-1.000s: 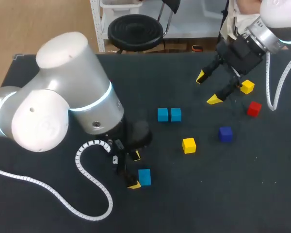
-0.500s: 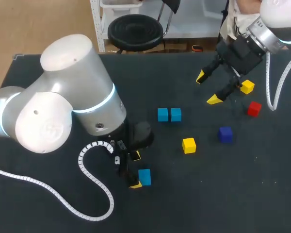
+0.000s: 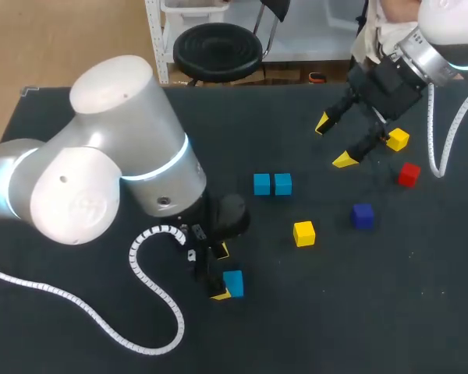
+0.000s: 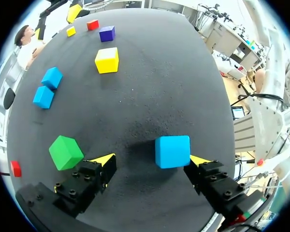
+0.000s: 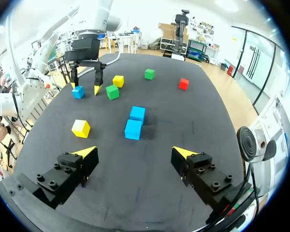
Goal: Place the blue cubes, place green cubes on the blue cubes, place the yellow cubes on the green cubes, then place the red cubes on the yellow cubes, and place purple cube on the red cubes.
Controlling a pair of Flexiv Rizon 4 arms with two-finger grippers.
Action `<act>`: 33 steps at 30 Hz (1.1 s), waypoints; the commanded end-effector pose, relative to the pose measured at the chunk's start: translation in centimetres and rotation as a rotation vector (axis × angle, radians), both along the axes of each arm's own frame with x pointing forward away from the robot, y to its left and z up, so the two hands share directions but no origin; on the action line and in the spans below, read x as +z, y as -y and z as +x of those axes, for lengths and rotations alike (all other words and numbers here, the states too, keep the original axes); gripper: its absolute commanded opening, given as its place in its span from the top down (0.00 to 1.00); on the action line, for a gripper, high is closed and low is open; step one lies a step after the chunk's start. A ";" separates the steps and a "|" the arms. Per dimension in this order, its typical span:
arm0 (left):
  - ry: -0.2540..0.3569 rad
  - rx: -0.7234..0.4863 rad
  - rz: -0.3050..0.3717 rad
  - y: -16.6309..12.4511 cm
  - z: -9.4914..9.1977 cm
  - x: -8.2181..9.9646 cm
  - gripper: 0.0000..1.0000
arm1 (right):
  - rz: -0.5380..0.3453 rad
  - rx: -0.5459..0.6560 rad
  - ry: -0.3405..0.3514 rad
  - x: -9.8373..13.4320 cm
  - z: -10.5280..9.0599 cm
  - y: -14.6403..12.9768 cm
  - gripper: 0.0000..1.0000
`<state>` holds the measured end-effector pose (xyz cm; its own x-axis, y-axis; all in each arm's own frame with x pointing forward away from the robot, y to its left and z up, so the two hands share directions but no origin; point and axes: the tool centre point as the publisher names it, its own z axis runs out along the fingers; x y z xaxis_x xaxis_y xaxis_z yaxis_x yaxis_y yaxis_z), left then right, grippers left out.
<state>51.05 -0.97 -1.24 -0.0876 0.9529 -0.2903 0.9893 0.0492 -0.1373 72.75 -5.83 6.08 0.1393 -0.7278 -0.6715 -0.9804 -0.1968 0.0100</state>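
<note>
This looks like a robotics laboratory, since two grey-white robot arms with coiled cables, the left arm (image 3: 101, 179) and the right arm (image 3: 441, 31), work over a table (image 3: 312, 335) covered in black, where small test pieces lie, such as a yellow cube (image 3: 303, 233) and two blue cubes (image 3: 272, 184).

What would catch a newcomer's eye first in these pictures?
The bulky left arm fills the head view's left, a blue cube between the open fingers of the left gripper. Mid-table, a pair of blue cubes sits side by side; the right gripper hangs open at the far right.
</note>
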 end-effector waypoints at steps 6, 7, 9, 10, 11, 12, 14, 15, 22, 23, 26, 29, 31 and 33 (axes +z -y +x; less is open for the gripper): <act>-0.005 -0.002 0.001 0.1 0.2 -0.2 0.35 | 0.001 0.000 0.001 0.0 0.0 0.0 0.00; -0.005 -0.002 0.001 0.1 0.2 -0.2 0.55 | 0.001 0.000 0.001 0.0 0.0 0.0 0.00; -0.005 -0.002 0.002 0.1 0.2 -0.2 0.65 | 0.001 0.000 0.001 0.0 0.0 0.0 0.00; -0.006 -0.002 0.002 0.1 0.1 -0.2 0.73 | 0.001 0.000 0.001 0.0 0.0 0.0 0.00; -0.005 -0.003 0.003 0.1 0.1 -0.3 0.85 | 0.001 0.000 0.001 0.0 0.0 0.0 0.00; -0.004 -0.003 0.003 0.1 0.1 -0.3 1.00 | 0.001 0.000 0.001 0.0 0.0 0.0 0.00; -0.002 -0.006 0.004 0.1 0.0 -0.2 1.00 | 0.001 0.000 0.001 0.0 0.0 0.0 0.00; -0.001 -0.007 0.003 0.1 0.0 -0.2 1.00 | 0.001 0.000 0.001 0.0 0.0 0.0 0.00; 0.034 -0.049 0.011 0.4 -0.2 0.5 0.00 | 0.001 0.000 0.001 0.0 0.0 0.0 0.00; 0.043 -0.059 0.007 0.5 -0.2 0.8 0.00 | 0.001 0.000 0.001 0.0 0.0 0.0 0.00; 0.073 -0.088 0.001 0.8 -0.1 1.6 0.00 | 0.001 0.000 0.001 0.0 0.0 0.0 0.00; 0.101 -0.123 -0.003 1.2 -0.2 2.2 0.00 | 0.001 0.000 0.001 0.0 0.0 0.0 0.00; 0.114 -0.143 0.001 1.4 -0.2 2.3 0.00 | 0.001 0.000 0.001 0.0 0.0 0.0 0.00; 0.119 -0.154 0.004 1.6 -0.2 2.3 0.00 | 0.001 0.000 0.001 0.0 0.0 0.0 0.00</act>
